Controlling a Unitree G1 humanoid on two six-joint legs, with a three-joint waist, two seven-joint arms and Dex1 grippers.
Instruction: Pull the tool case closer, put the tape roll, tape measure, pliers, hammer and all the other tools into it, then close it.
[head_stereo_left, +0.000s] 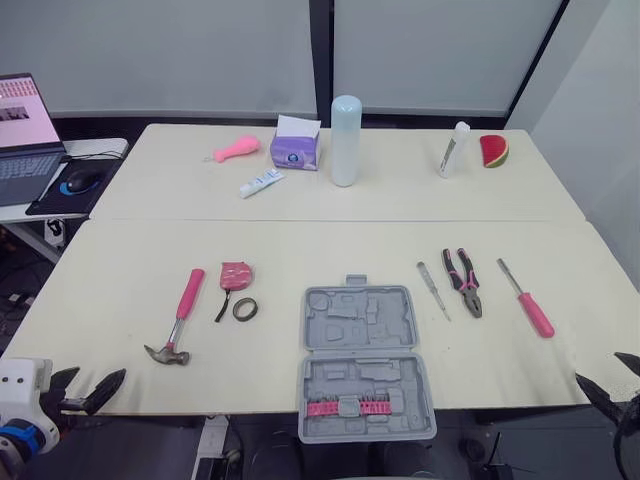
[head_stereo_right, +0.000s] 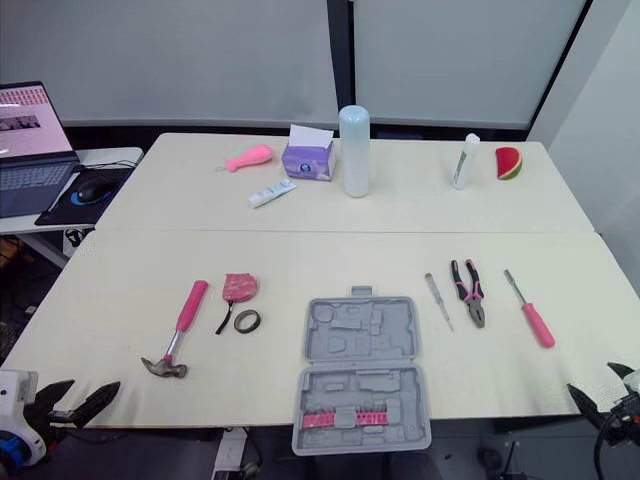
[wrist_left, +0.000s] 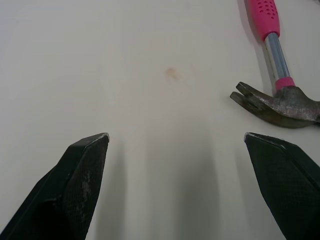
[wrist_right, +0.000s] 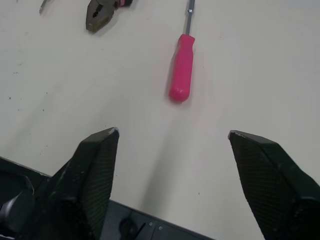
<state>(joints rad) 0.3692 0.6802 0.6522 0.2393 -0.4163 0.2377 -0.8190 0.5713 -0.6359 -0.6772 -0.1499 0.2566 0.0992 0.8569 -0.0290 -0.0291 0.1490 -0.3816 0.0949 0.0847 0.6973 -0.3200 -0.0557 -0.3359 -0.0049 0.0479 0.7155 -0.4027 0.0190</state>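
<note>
Tool case (head_stereo_left: 366, 360) lies open at the worktop's (head_stereo_left: 130, 270) near edge, centre.
Head view: hammer (head_stereo_left: 178, 318), tape measure (head_stereo_left: 237, 274) and tape roll (head_stereo_left: 245, 309) left of it; pliers (head_stereo_left: 466, 283) and pink screwdriver (head_stereo_left: 533, 305) right. Left wrist: left jaws released, hammer head near. Right wrist: right jaws released, screwdriver beyond them.

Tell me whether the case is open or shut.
Open: the case lies flat, both moulded halves up, pink bits in the near half.
</note>
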